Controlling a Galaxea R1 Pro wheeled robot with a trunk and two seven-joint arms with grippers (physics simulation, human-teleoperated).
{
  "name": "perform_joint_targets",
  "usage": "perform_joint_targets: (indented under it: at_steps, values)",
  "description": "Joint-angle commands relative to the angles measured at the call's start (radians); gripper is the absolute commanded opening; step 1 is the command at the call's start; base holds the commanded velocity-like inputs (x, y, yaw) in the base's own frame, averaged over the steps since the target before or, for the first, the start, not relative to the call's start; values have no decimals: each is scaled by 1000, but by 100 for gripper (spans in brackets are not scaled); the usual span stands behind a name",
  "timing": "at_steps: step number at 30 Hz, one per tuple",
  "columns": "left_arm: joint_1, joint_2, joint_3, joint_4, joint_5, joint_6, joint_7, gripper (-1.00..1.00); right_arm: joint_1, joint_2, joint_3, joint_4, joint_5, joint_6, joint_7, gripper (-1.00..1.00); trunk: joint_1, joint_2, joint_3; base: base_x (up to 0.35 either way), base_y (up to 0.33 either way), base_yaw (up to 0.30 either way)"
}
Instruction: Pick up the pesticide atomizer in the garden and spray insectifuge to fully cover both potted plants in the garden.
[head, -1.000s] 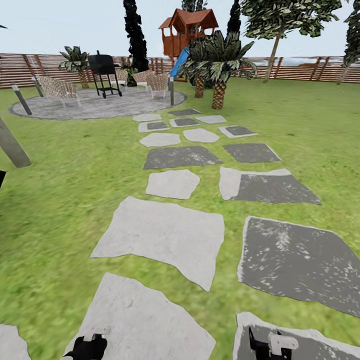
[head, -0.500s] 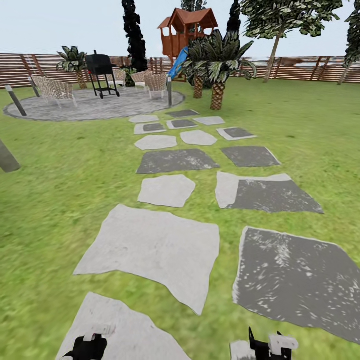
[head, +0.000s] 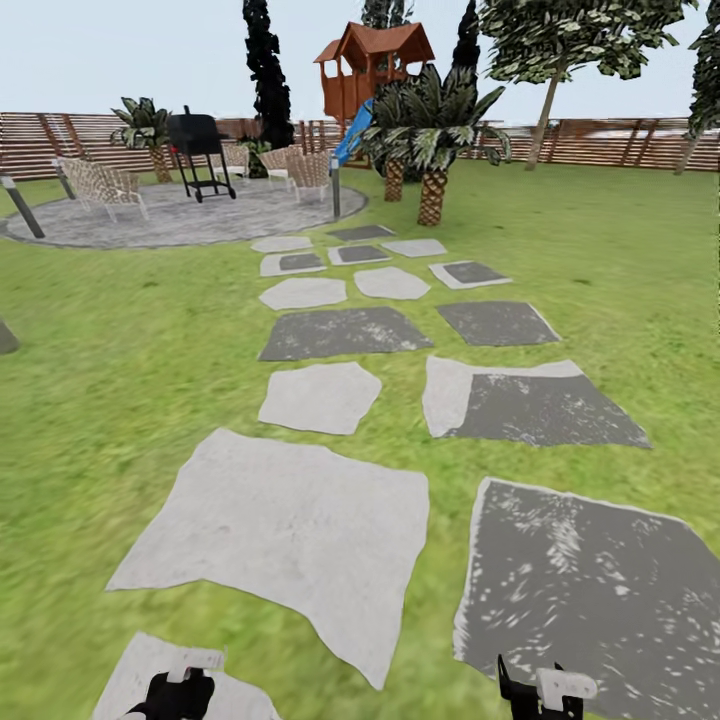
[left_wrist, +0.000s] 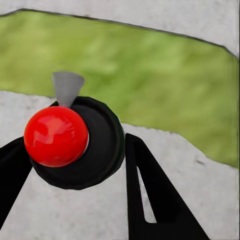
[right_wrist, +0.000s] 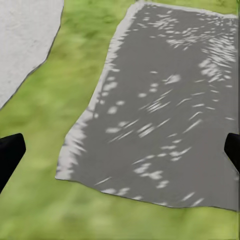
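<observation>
The garden lawn (head: 120, 380) stretches open ahead, stepping stones (head: 290, 525) leading to round paving (head: 190, 215) bounded by the slat fence (head: 600, 145). Right end effector (right_wrist: 120, 150) hangs spread wide above a dark stone; left end effector (head: 180, 690), cannot tell.

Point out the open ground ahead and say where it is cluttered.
Free: lawn left of the stepping stones, and lawn right of them toward the fence. Crowded: the round paving, with chairs and grill.
</observation>
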Motion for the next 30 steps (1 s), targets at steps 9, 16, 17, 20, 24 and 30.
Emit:
perform_joint_targets:
  at_steps: [9, 16, 17, 20, 24, 30]
  values:
    - [-1, 0, 0, 1, -2, -4, -2, -100, -1, 0, -6, 1, 11, -3, -4, 100, 0, 0, -1, 319, -144, 0]
    - [-1, 0, 0, 1, -2, -4, -2, -100, -1, 0, -6, 1, 11, -3, -4, 100, 0, 0, -1, 332, -105, 0]
    - [-1, 0, 0, 1, -2, -4, -2, -100, -1, 0, -6, 1, 11, -3, -4, 100, 0, 0, -1, 332, -105, 0]
    - [-1, 0, 0, 2, -2, -4, -2, -100, -1, 0, -6, 1, 11, -3, -4, 100, 0, 0, -1, 332, -105, 0]
    - [-1, 0, 0, 1, -2, -4, -2, -100, -1, 0, -6, 1, 11, -3, -4, 100, 0, 0, -1, 332, -105, 0]
    - [-1, 0, 0, 1, -2, -4, -2, -100, -1, 0, -6, 1, 11, -3, -4, 100, 0, 0, -1, 332, -105, 0]
